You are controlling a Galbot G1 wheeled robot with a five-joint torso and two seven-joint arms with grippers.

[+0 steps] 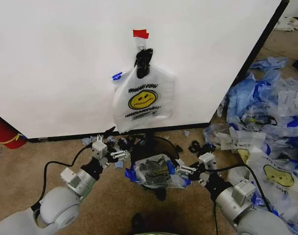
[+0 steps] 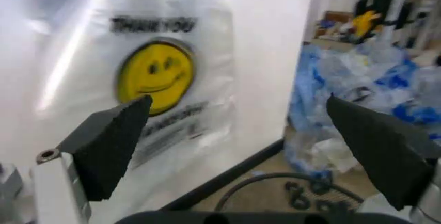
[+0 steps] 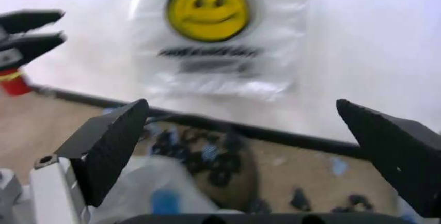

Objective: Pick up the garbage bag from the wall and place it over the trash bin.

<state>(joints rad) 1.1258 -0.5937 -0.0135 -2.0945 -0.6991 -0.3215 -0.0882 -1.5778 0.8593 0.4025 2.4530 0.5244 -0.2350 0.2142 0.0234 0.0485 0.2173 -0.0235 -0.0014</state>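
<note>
My left gripper (image 1: 120, 154) hangs just left of the trash bin (image 1: 156, 171), and its fingers (image 2: 110, 144) are spread wide with nothing in them. My right gripper (image 1: 186, 170) hangs just right of the bin, fingers (image 3: 110, 149) wide too, holding nothing. The bin sits on the carpet between my two arms. It already has a crumpled clear bag (image 1: 154, 172) with blue bits stuffed in its mouth.

Past the bin, up on the white wall (image 1: 61, 63), hangs the garbage bag (image 1: 143, 100). It has a yellow smiley face and "THANK YOU" on it. A black clip (image 1: 142, 62) under a bit of red tape (image 1: 140, 34) holds its top.

I think the job now is to reach up for that bag. To do it well, I should lift both grippers above the bin, pinch the thin plastic near its top edges, and pull gently so it slips off the clip and does not rip.
</note>
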